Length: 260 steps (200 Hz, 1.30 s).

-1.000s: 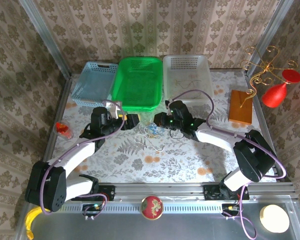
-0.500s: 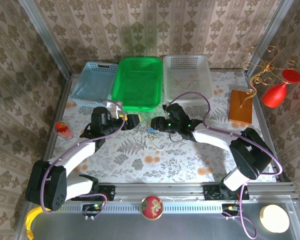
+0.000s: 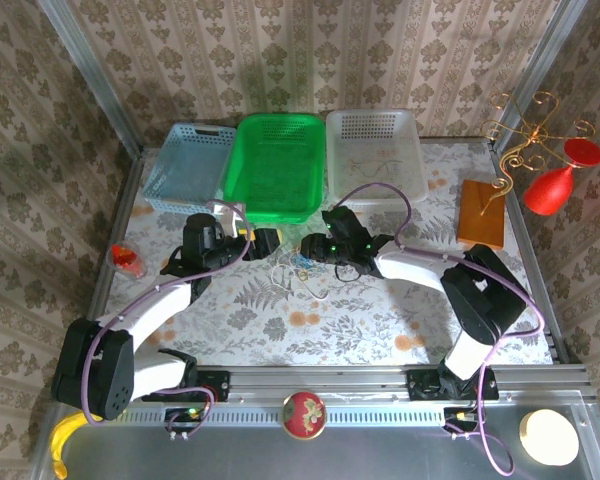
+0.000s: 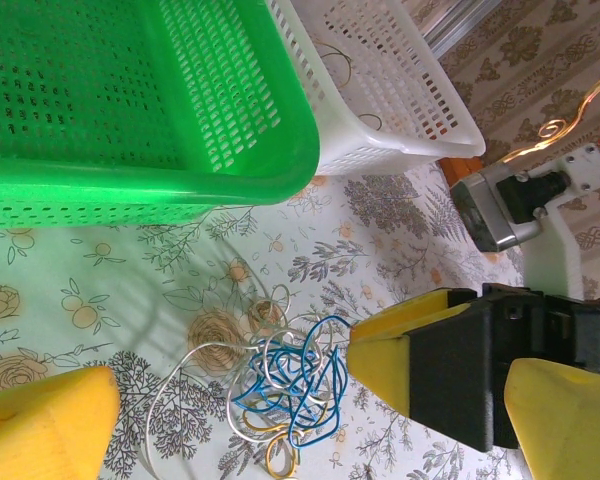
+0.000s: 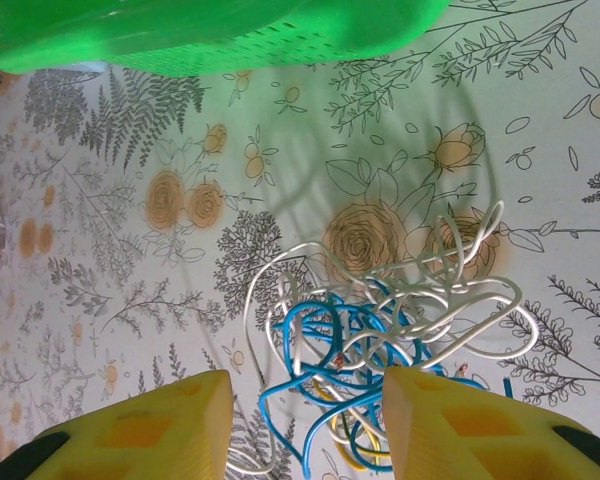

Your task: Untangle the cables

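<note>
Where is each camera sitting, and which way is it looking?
Top external: above and behind the arms, looking down on the table; left gripper and right gripper show.
Left wrist: on the left arm, looking low across the cables toward the green basket; its yellow fingers show.
Right wrist: on the right arm, looking down at the cables; its yellow fingers show.
Shared: both wrist views see the cables and green basket.

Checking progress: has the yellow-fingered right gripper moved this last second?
Yes: the right gripper went down, toward the tangled cables.

cables (image 5: 380,335): blue, white, yellowish cords; one loose tangle; flat on table (image 3: 280,320)
</note>
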Available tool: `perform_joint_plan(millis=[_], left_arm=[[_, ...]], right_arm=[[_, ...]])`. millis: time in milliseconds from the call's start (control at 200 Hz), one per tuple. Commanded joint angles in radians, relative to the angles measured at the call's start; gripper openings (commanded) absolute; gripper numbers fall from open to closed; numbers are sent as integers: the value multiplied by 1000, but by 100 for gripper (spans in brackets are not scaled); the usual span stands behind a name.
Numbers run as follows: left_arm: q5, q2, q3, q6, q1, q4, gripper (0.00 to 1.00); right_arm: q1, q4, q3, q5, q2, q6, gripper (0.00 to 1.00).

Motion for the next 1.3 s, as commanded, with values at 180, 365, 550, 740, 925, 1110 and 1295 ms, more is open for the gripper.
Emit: perform_joint_plan(millis=[180,365,550,740,925,1110,1295], left_arm=[[20,8,12,26,7,24,100],[19,11,11,26,7,25,100],[20,13,13,26,7,25,100],[20,13,11,26,8,25,100],[20,16,12,27,7,25,100],[23,25,9,47,7,22,100],[50,65,6,74,7,40,100]], right_arm=[[-19,50,49,-15,53,31,43],[-22,60,61,-24,62,37,37],[-25,66,66,-32,70,39,31],[-25,75,58,-36,76,45,28],[-28,80,56,-40,77,47,16],[-32,73,54,-59,51,36,0],[-30,67,55,-122,-20,26,0]])
